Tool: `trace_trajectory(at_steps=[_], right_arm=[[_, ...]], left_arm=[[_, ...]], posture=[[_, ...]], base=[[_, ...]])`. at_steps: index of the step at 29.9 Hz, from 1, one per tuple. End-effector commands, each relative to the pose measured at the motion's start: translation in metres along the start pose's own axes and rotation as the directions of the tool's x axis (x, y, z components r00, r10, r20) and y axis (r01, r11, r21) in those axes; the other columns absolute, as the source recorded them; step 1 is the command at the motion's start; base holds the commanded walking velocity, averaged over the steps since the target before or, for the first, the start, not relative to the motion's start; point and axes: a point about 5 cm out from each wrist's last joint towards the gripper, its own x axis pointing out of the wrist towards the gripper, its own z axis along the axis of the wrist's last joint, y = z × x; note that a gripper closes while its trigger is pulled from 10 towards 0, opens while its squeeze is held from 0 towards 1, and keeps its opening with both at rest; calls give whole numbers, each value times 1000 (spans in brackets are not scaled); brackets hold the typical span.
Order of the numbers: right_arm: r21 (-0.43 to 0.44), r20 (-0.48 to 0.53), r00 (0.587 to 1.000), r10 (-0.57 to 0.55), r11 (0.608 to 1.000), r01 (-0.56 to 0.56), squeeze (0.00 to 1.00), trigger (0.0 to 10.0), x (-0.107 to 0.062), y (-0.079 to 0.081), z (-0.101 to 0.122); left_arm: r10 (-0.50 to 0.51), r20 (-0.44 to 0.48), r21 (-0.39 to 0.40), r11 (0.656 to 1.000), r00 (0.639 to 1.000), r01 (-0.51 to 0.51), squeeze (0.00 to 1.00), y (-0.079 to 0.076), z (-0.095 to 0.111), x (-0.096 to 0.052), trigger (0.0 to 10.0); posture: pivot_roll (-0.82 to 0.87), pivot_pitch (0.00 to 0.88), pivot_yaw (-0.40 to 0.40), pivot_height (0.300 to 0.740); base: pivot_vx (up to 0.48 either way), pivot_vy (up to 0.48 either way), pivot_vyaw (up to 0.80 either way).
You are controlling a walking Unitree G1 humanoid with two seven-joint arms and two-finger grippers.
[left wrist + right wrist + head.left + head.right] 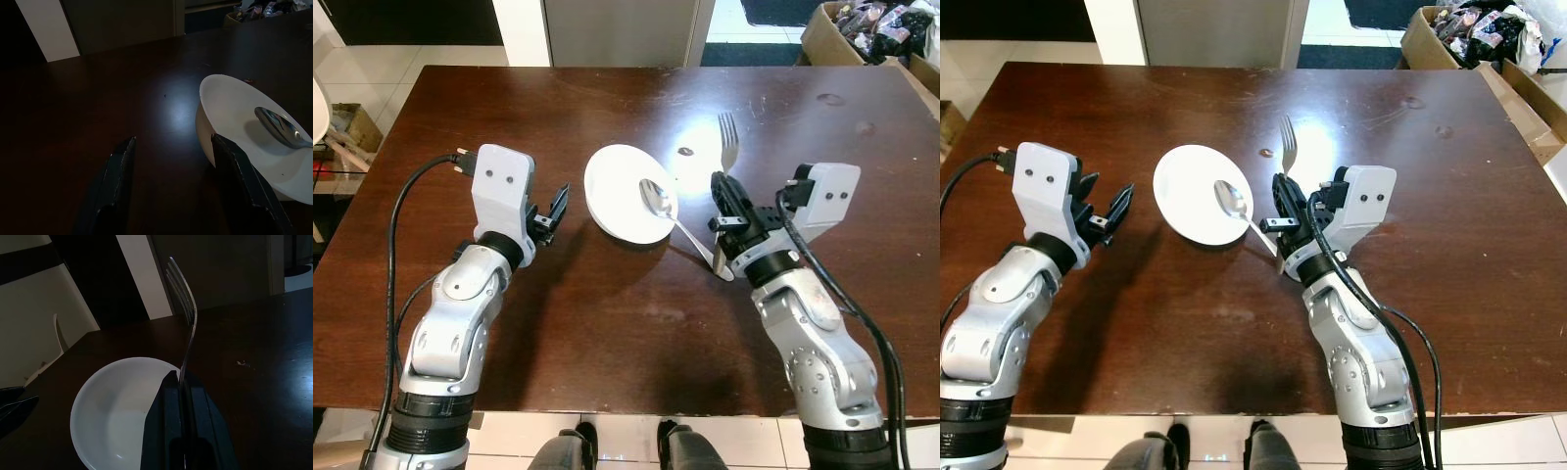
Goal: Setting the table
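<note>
A white plate [617,191] sits in the middle of the dark wooden table [607,323]. A silver spoon [657,199] rests with its bowl in the plate, and its handle runs over the rim toward me on the right. My right gripper [721,186] hovers just right of the plate, shut on a silver fork [728,139] whose tines point away from me; the right wrist view shows the fork [189,313] rising from the closed fingers [166,406]. My left gripper [561,201] is open, low over the table just left of the plate [244,112], with nothing between its fingers [117,181].
Cardboard boxes [867,29] with clutter stand on the floor beyond the table's far right corner. A box and chair parts [337,132] lie off the left edge. The table's near edge [626,413] is close to a person's legs. Bare tabletop spreads on both sides.
</note>
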Motion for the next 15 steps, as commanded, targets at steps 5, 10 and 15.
trace_trajectory(at_steps=[5, 10, 15], right_arm=[[8, -8, 1000, -6, 1000, 6, 0, 10000, -1, -1, -3], [9, -7, 1000, -5, 1000, 5, 0, 10000, 0, -1, -3], [9, -7, 1000, -6, 1000, 6, 0, 10000, 0, -2, -4]], left_arm=[[-2, -10, -1, 1000, 1000, 2, 0, -1, -4, -1, 10000], [-1, -8, 0, 1000, 1000, 1, 0, 0, -4, -1, 10000], [1, -8, 2, 1000, 1000, -1, 0, 0, -4, -1, 10000]], posture=[[-167, 111, 77, 740], [-165, 108, 79, 740], [-163, 109, 80, 740]], base=[[0, 0, 0], [0, 0, 0], [0, 0, 0]])
